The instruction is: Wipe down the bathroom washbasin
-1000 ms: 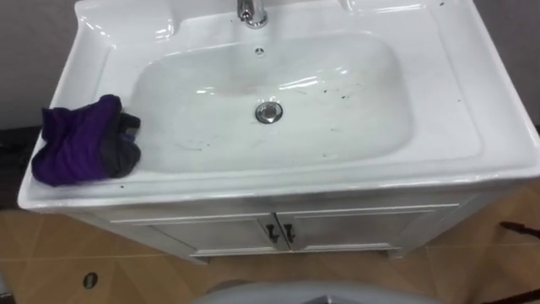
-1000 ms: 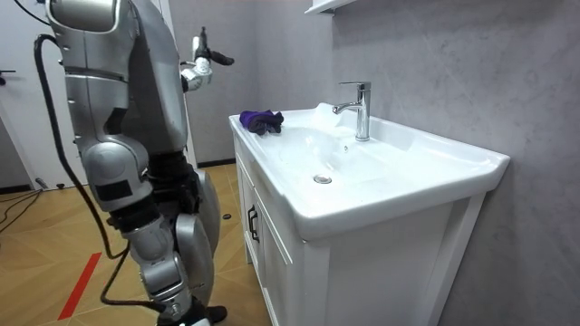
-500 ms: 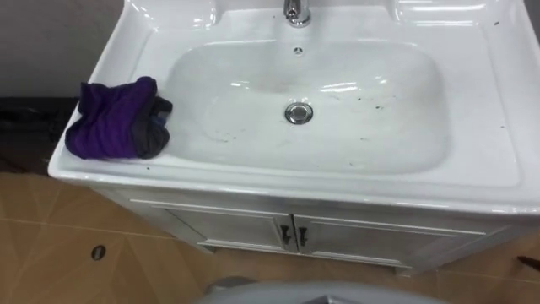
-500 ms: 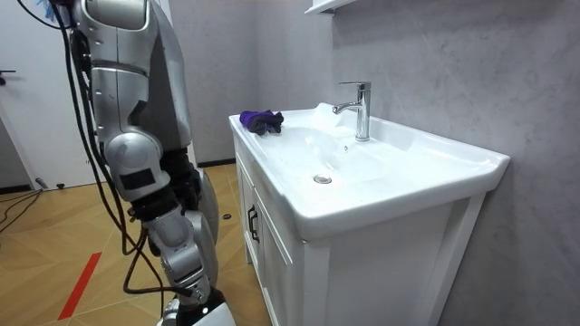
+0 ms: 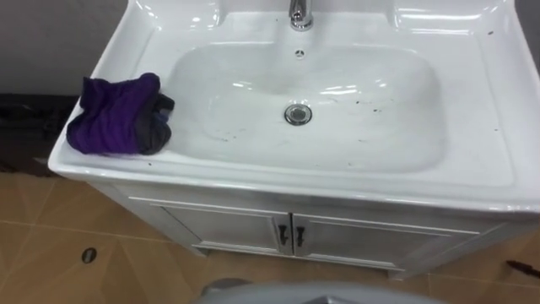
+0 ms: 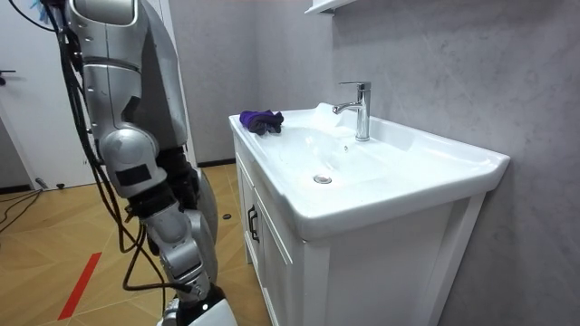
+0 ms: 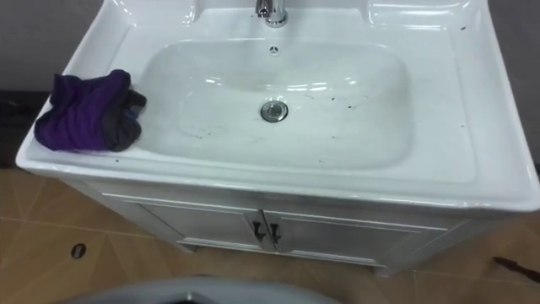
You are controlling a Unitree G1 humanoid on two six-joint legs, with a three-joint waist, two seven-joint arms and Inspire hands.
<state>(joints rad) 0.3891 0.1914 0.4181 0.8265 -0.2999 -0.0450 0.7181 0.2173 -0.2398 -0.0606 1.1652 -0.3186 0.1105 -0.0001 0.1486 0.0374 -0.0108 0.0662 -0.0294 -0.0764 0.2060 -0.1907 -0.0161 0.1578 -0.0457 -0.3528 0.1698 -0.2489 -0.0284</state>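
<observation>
Over the last second the eye views slide, so the head has shifted while the purple cloth (image 5: 118, 115) keeps its place, bunched on the basin (image 5: 472, 169) rim at nine o'clock from the drain (image 5: 297, 114). Dark specks remain in the bowl. Neither hand's state can be told.

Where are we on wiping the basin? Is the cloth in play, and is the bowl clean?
Not clean: dark specks and smears show in the basin, around the drain and toward the right. The purple cloth lies bunched on the basin's left rim, held by nothing. The robot stands facing the cabinet. What is left: wiping off those marks.
</observation>
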